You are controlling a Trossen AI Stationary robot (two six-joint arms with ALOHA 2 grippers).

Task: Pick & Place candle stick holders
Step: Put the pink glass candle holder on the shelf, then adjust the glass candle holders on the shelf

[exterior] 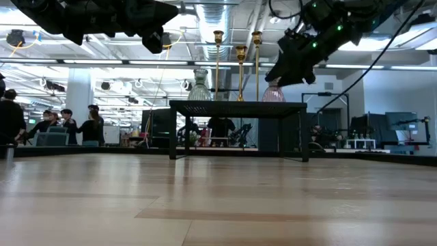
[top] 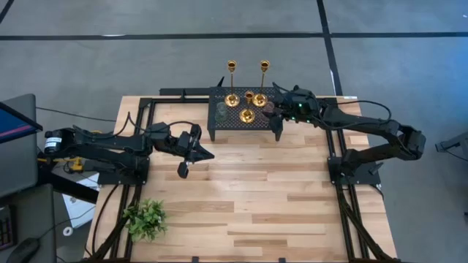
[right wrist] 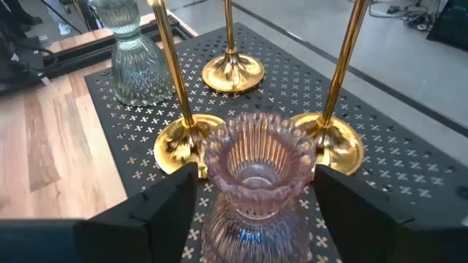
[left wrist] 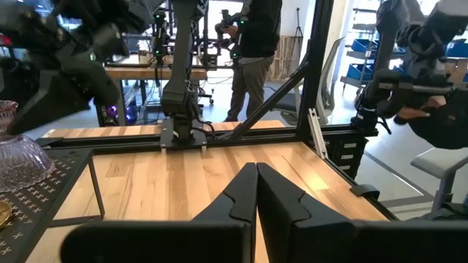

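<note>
Right wrist view showed the right gripper (right wrist: 252, 201) with its fingers spread to either side of the pinkish cup (right wrist: 254, 172), which stood upright on the black perforated rack (right wrist: 409, 164); a gap showed between each finger and the ribbed glass, so it was not being pinched. Just beyond the cup stood two gold candlesticks (right wrist: 179, 131) (right wrist: 333, 135), their round bases flanking it, and a third (right wrist: 232, 69) stood farther back. The grey-green cup (right wrist: 135, 62) sat near the rack's opposite end.

From above, the rack (top: 219, 133) lay against the far edge of the worktop (top: 278, 212), about midway along it, with all five holders on it. The pinkish cup (top: 269, 107) was at the rack's right end, where the right gripper (top: 281, 109) hung over it.

The left gripper (top: 208, 154) hovered over bare wood, nearer the left side and in front of the rack, its fingers pressed together and holding nothing. A small leafy plant (top: 145, 219) sat near the front left corner.
</note>
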